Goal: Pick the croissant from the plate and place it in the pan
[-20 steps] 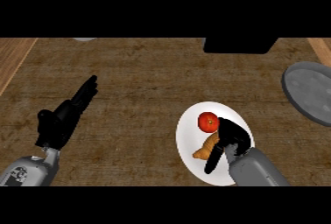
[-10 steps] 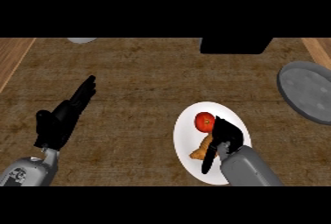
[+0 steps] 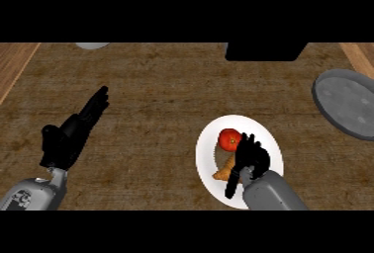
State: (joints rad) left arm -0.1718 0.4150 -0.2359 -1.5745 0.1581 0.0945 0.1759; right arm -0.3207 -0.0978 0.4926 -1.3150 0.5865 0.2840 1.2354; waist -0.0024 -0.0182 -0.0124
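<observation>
The black right hand hovers unclenched over the round white plate, spread astride the golden-brown croissant there so that closing would pinch it for lifting.

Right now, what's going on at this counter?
The robot's right hand is down over the white plate, partly covering the croissant, which lies on the plate next to a tomato. Whether the hand has hold of the croissant can't be told from this view. The grey pan sits off to the right, apart from the plate. The left hand rests open at the left.
</observation>
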